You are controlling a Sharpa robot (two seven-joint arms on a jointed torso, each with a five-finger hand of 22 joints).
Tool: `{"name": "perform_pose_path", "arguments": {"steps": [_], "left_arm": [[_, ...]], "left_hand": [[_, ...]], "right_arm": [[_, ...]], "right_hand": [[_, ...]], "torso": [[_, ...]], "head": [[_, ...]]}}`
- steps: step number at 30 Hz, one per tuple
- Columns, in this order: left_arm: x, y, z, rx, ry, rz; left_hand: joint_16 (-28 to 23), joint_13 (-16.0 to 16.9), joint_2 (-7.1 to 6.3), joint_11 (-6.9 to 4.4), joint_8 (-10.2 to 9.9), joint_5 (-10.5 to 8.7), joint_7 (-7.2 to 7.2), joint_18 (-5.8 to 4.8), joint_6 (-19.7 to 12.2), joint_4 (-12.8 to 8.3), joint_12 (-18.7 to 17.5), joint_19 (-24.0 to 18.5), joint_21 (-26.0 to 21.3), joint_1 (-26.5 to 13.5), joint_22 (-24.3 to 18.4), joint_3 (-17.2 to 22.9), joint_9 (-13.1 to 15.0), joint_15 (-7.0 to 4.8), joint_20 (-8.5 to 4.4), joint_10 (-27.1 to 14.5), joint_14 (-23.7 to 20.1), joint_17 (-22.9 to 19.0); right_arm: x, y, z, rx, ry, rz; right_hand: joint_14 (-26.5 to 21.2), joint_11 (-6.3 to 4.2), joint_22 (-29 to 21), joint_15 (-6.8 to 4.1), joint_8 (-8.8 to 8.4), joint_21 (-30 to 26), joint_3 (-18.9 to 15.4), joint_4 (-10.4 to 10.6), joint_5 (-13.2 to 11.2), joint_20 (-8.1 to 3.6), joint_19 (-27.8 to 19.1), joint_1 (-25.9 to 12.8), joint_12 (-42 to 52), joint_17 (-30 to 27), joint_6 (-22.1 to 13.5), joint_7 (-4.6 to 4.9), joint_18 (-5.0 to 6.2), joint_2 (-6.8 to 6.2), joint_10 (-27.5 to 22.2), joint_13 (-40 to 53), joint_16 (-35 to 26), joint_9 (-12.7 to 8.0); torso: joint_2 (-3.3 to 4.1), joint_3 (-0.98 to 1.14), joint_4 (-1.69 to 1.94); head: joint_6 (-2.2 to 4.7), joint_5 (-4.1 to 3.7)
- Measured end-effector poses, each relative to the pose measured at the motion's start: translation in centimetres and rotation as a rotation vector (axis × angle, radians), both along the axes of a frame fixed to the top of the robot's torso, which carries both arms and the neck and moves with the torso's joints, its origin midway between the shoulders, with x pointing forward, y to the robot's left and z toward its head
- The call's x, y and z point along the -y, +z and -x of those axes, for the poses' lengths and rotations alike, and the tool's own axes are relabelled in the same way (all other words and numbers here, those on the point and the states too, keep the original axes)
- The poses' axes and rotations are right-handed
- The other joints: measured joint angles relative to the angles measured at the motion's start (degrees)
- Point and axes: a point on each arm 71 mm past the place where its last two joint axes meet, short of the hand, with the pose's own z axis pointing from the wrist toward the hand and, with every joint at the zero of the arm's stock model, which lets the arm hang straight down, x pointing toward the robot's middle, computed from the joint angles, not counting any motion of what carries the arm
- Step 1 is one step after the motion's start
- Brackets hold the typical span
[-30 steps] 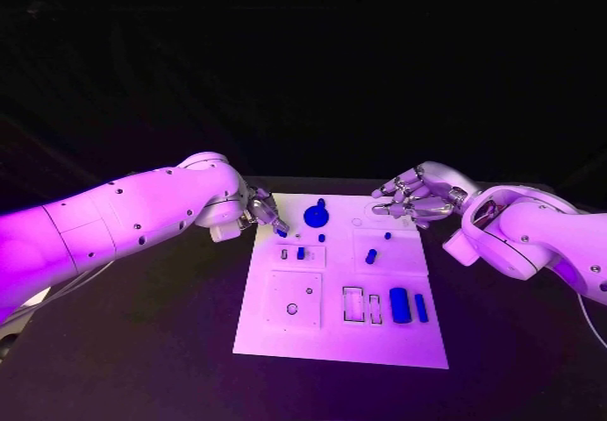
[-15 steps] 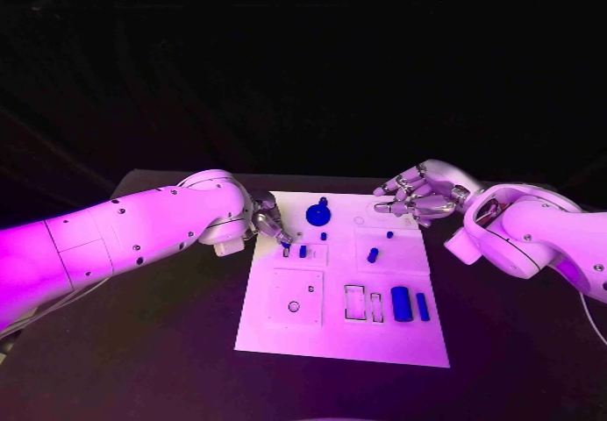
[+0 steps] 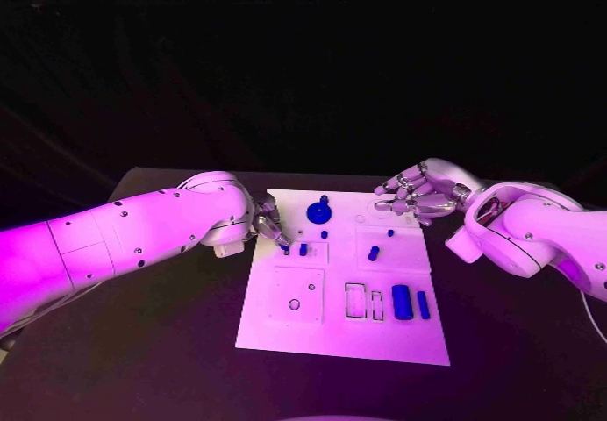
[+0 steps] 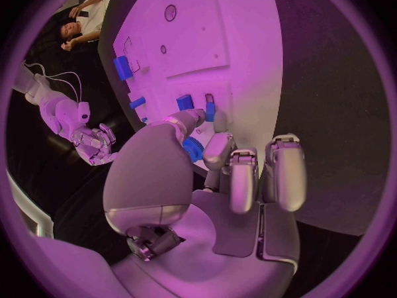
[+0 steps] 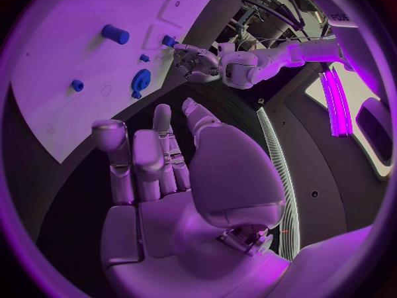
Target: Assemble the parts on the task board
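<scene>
The board (image 3: 323, 329) carries blue parts (image 3: 401, 302). The left robot hand (image 3: 268, 224) touches a small part (image 3: 286, 251), grip hidden. The right robot hand (image 3: 415, 195) hovers, fingers apart, empty.

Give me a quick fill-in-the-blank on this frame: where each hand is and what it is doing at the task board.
1. The left hand has its fingertips down at the ______ edge of the task board, as seen in the head view.
2. The right hand hovers by the board's far right corner and holds ______.
3. The round blue part lies at the board's ______ end, away from the robot.

Missing words: left; nothing; far
</scene>
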Motion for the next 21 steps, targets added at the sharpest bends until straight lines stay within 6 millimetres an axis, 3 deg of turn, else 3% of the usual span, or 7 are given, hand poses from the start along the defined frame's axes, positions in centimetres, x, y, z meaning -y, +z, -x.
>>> {"name": "perform_pose_path", "arguments": {"steps": [21], "left_arm": [[0.23,-0.25,0.25,-0.032,-0.024,-0.035]], "left_hand": [[0.0,-0.28,0.1,0.02,-0.32,0.31,-0.1,0.0,0.29,0.0,0.0,0.0,0.0,0.09,0.0,0.0,-0.14,0.0,0.0,-0.02,0.0,0.0]], "right_arm": [[0.0,-0.02,0.01,-0.001,0.001,0.0]], "right_hand": [[0.0,0.0,0.0,0.0,0.0,0.0,0.0,0.0,0.0,0.0,0.0,0.0,0.0,0.0,0.0,0.0,0.0,0.0,0.0,0.01,0.0,0.0]], "torso": [[0.01,0.05,-0.04]], "head": [[-0.18,0.08]]}}
